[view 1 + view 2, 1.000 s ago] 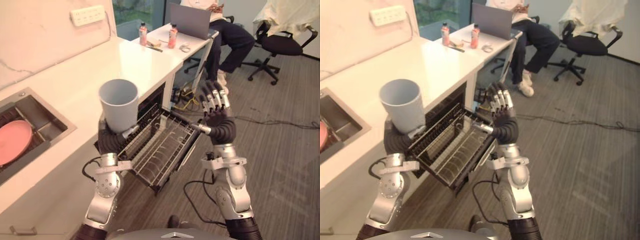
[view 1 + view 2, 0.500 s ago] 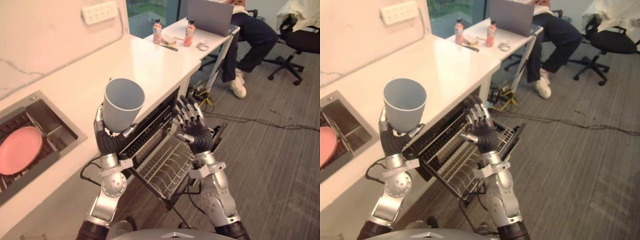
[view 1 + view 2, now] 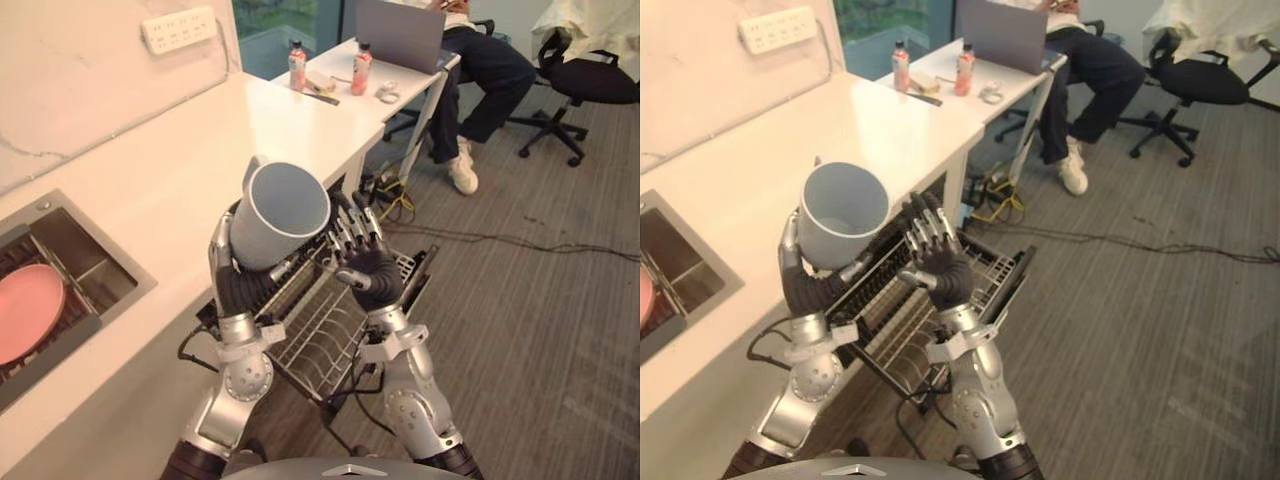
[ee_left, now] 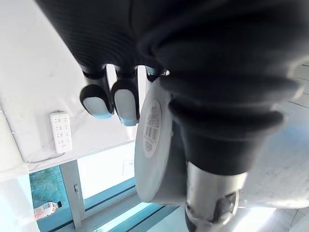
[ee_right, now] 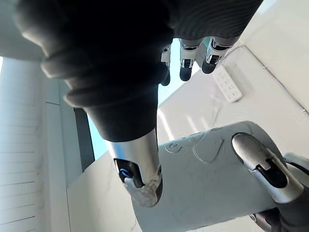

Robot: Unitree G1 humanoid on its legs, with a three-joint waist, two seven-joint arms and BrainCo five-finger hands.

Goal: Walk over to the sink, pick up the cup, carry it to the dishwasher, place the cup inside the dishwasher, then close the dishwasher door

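Observation:
A pale grey-blue cup (image 3: 280, 215) is held over the pulled-out dishwasher rack (image 3: 320, 335), its mouth tipped up and toward my right. My left hand (image 3: 238, 288) is shut on its lower part, fingers curled round the base; the cup's underside (image 4: 154, 145) shows in the left wrist view next to my fingertips (image 4: 108, 99). My right hand (image 3: 365, 272) is open, fingers straight and pointing up, close beside the cup's right side. The right wrist view shows the cup's wall (image 5: 212, 179) just past my thumb (image 5: 140, 169). The dishwasher door (image 3: 1015, 270) hangs open below the rack.
White counter (image 3: 200, 150) runs along my left, with a sink (image 3: 80, 275) holding a pink plate (image 3: 25, 310). Two bottles (image 3: 297, 65) and a laptop (image 3: 400, 30) stand at the far end, where a person (image 3: 490, 70) sits. An office chair (image 3: 590, 80) is at the back right.
The cup has moved right and tipped from upright toward the rack. My right hand has closed in beside it. The camera has shifted.

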